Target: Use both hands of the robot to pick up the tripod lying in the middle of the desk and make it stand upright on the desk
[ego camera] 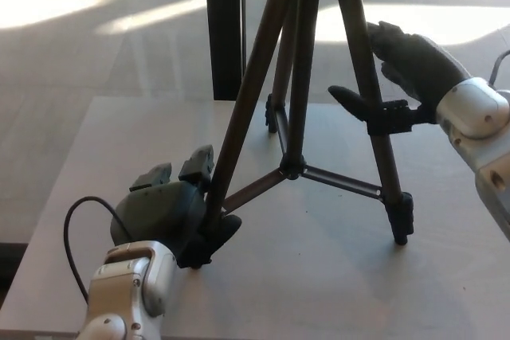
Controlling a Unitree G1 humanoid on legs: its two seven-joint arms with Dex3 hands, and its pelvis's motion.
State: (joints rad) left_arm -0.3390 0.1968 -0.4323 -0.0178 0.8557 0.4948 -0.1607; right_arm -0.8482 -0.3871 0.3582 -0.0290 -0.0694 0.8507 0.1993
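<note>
The dark tripod point(291, 169) stands upright on the grey desk point(319, 292) with its three legs spread and its top cut off by the picture's upper edge. My left hand point(163, 212) lies low beside the foot of the near left leg, fingers lifted apart, thumb resting against that leg. My right hand point(410, 65) hovers at the upper part of the right leg, fingers spread. Its thumb sits left of the leg and its fingers to the right, without clasping it.
A dark vertical post point(225, 21) rises behind the desk's far edge, close to the tripod's rear leg. A black cable point(73, 232) loops from my left wrist. Sunlit floor lies beyond the desk.
</note>
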